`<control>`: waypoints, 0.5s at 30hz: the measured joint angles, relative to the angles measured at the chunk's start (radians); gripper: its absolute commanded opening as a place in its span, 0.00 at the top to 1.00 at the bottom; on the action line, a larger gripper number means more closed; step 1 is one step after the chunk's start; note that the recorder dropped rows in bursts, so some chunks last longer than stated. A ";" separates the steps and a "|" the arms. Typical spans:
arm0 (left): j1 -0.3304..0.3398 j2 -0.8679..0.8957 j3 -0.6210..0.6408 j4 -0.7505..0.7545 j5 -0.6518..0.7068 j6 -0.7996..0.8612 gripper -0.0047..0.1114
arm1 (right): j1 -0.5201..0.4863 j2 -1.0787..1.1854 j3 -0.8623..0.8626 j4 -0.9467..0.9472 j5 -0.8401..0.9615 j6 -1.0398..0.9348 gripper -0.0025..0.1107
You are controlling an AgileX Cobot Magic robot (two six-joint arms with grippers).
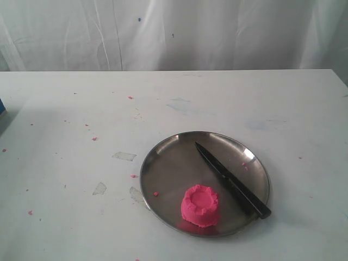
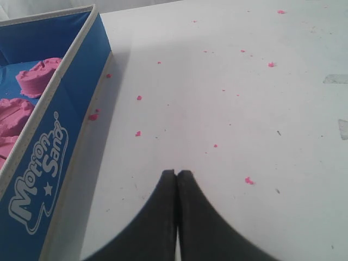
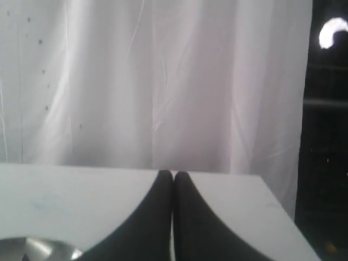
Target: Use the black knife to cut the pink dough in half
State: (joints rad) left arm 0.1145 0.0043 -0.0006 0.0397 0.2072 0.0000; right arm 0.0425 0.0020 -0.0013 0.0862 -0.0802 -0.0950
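Note:
The pink dough (image 1: 200, 205) is one round lump with a dented top, sitting at the near side of a round steel plate (image 1: 163, 163). Across the plate's right half lies the black knife (image 1: 231, 180), its tip pointing away and its handle resting over the near right rim. Neither gripper appears in the exterior view. My left gripper (image 2: 176, 173) is shut with nothing in it, above bare table next to a blue box. My right gripper (image 3: 173, 174) is shut and empty too, facing the white curtain, with only an edge of the plate (image 3: 38, 249) in its view.
A blue box (image 2: 49, 157) holding more pink dough stands at the table's left; its corner (image 1: 2, 104) shows in the exterior view. Tiny pink crumbs (image 1: 94, 138) and bits of tape (image 1: 124, 156) dot the white table. A white curtain (image 1: 174, 32) hangs behind.

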 measured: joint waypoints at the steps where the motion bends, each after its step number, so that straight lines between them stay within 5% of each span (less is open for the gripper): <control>1: 0.000 0.000 0.000 0.000 0.000 0.000 0.96 | 0.000 0.000 0.000 0.000 -0.039 0.000 0.98; 7: 0.000 0.000 0.000 0.000 0.000 0.000 0.96 | 0.000 0.000 0.000 0.002 -0.269 0.077 0.98; 15: 0.000 0.000 0.000 0.000 0.000 0.000 0.96 | 0.000 0.000 0.000 0.004 -0.429 0.436 0.98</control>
State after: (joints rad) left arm 0.1145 0.0043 -0.0006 0.0397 0.2072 0.0000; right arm 0.0425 0.0020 -0.0013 0.0902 -0.5090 0.3414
